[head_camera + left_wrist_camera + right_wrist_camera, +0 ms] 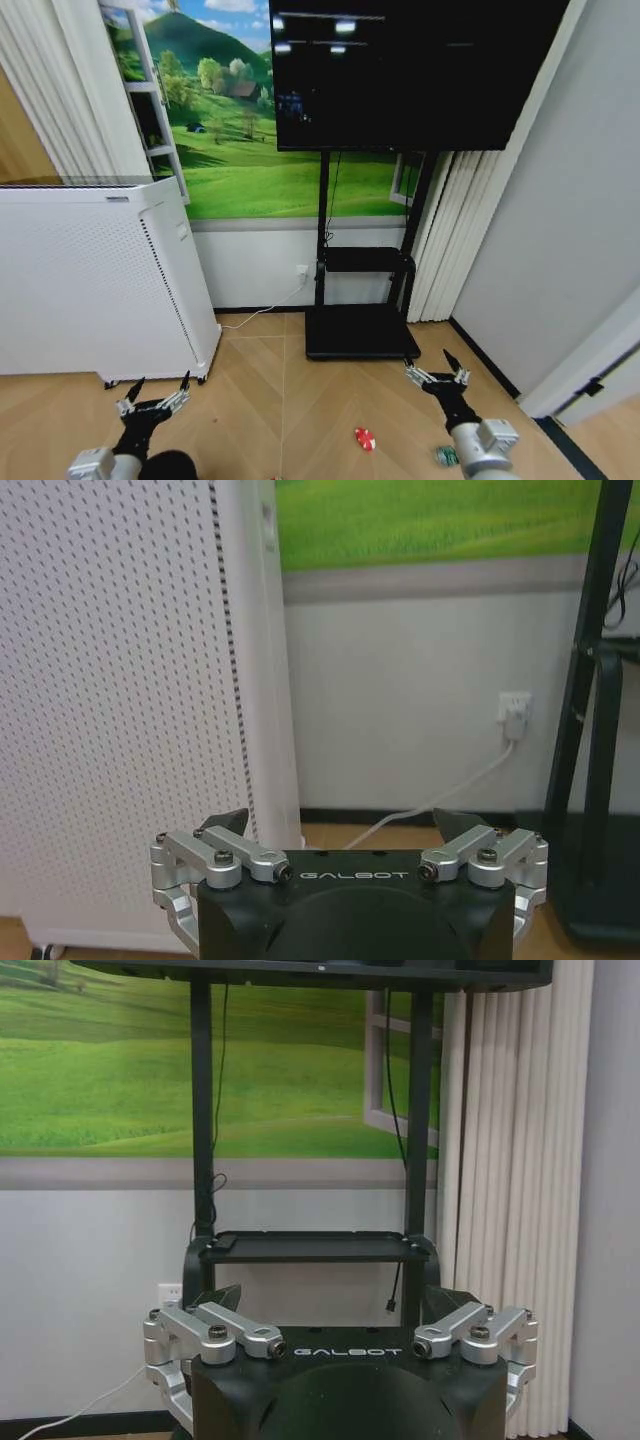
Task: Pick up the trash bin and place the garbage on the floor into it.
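My left pincer (157, 392) hangs low over the wood floor (300, 400), fingers spread and holding nothing. Just ahead of it stands the white purifier (90, 280); my left wrist view shows its perforated side up close, plus a wall socket (514, 712) with a white cable. My right pincer (437, 368) is likewise released and empty, pointing at the black TV stand (360, 330); the right wrist view shows the stand's shelf (310, 1246) and the curtain (510, 1160). From my head, a red wrapper (365, 439) lies on the floor between my arms, and a green-labelled bottle (446, 456) lies just beside my right wrist. A dark round shape (168, 466) sits at my left forearm; I cannot tell what it is.
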You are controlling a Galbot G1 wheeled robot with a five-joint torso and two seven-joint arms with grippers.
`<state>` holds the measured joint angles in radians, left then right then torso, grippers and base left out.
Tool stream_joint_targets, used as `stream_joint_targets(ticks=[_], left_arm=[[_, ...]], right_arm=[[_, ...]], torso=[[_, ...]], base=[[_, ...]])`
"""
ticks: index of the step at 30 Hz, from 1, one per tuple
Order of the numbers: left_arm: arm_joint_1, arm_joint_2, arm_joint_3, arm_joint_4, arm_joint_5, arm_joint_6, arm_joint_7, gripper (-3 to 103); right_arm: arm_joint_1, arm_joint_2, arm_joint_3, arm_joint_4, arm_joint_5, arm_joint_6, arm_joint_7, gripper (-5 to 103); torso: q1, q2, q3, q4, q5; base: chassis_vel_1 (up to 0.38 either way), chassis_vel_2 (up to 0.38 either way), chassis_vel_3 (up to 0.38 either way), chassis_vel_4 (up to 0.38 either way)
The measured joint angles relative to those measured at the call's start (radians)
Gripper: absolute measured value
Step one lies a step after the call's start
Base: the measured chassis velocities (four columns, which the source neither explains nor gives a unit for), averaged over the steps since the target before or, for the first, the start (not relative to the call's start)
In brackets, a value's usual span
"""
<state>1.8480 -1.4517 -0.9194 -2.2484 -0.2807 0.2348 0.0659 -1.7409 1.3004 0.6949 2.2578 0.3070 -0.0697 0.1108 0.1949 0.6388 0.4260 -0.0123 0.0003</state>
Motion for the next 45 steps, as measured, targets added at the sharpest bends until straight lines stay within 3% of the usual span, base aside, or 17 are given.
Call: stream_joint_targets(ticks=[5, 8, 10, 16, 19, 29, 45], left_arm=[[0.101, 0.004, -0.031, 0.031, -0.022, 0.066, 0.031, 100], [0.153, -0.004, -0.077, 0.048, -0.043, 0.070, 0.055, 100], [0.224, -0.013, -0.153, 0.089, -0.073, 0.043, 0.091, 100], [0.304, -0.021, -0.268, 0.201, -0.179, -0.022, 0.121, 100], [0.286, -0.031, -0.313, 0.299, -0.268, -0.049, 0.099, 100], [0.157, 0.000, -0.328, 0.521, -0.382, -0.043, 0.130, 99], [0.016, 0.054, -0.230, 0.724, -0.457, 0.028, 0.161, 98]], right_arm=[[-0.011, 0.018, 0.021, 0.004, -0.008, 0.009, 0.006, 100], [-0.010, 0.023, 0.027, 0.003, -0.008, 0.011, 0.006, 100], [-0.002, 0.026, 0.029, -0.009, -0.009, 0.013, 0.007, 100], [0.025, 0.026, 0.019, -0.036, -0.007, 0.014, 0.005, 100], [0.043, 0.027, 0.013, -0.062, -0.004, 0.020, 0.002, 100], [0.048, 0.018, 0.017, -0.092, 0.020, 0.036, -0.010, 100], [0.034, 0.016, 0.018, -0.087, 0.016, 0.032, -0.005, 100]], torso=[[-0.002, 0.000, -0.001, 0.0000, 0.0000], [-0.002, 0.001, -0.001, 0.0000, -0.0006], [-0.002, 0.001, -0.001, -0.0001, -0.0001], [-0.001, 0.000, 0.000, 0.0002, -0.0002], [-0.001, 0.000, 0.000, 0.0001, -0.0005], [-0.001, 0.000, 0.000, -0.0002, -0.0005], [-0.001, 0.000, 0.000, 0.0000, -0.0002]], base=[[0.059, -0.049, -0.049, 0.013], [0.067, -0.068, -0.064, 0.057], [0.007, -0.027, -0.019, 0.018], [0.000, 0.000, 0.000, 0.000], [0.000, 0.000, 0.000, 0.000], [0.000, 0.000, 0.000, 0.000], [0.000, 0.000, 0.000, 0.000]])
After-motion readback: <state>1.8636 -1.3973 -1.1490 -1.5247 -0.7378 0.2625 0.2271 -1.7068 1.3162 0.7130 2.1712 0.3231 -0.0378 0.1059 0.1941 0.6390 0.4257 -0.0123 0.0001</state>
